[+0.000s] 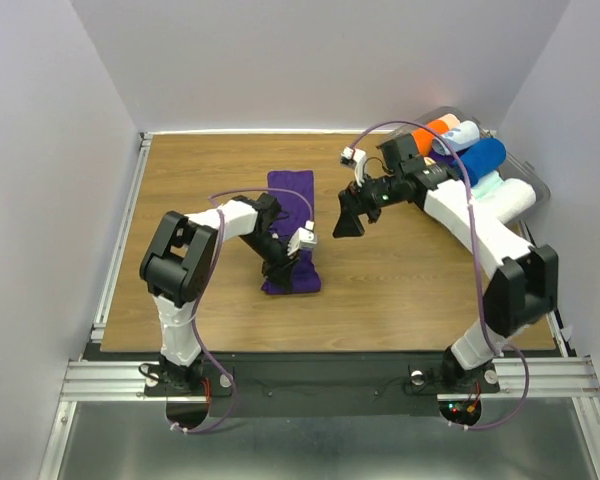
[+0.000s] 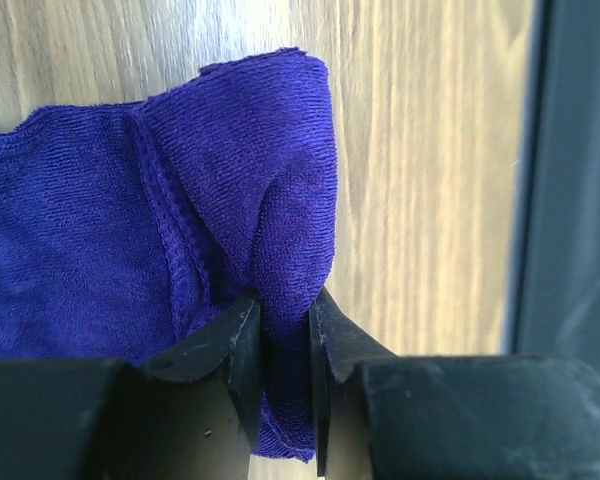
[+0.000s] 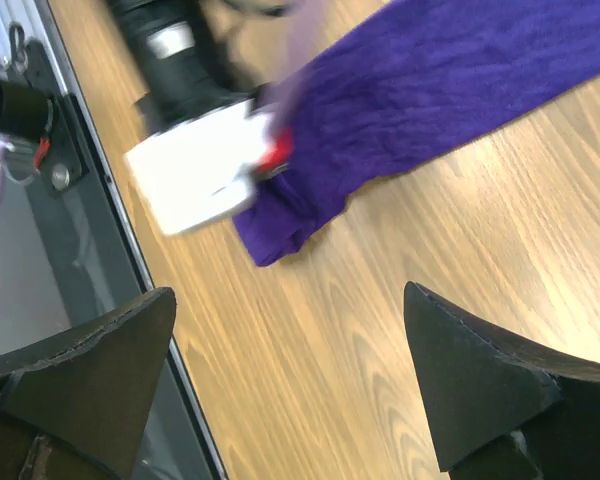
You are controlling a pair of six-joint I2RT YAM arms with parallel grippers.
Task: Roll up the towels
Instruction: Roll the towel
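Note:
A dark purple towel (image 1: 292, 200) lies as a long strip on the wooden table, running from the middle toward the near edge. My left gripper (image 1: 279, 268) is at the strip's near end. In the left wrist view its jaws (image 2: 285, 335) are shut on a raised fold at the purple towel's (image 2: 110, 240) corner. My right gripper (image 1: 348, 218) hovers open just right of the strip with nothing between its fingers (image 3: 480, 375); bare wood shows under them. That view also shows the purple towel (image 3: 440, 80). A royal blue towel (image 1: 480, 158) lies rolled in the bin at the back right.
A clear bin (image 1: 536, 182) at the back right holds orange (image 1: 432, 135), pale blue (image 1: 460, 135) and white (image 1: 515, 197) rolls. Metal rails run along the table's left edge (image 1: 120, 240) and near edge (image 1: 330, 375). White walls close in the back and sides.

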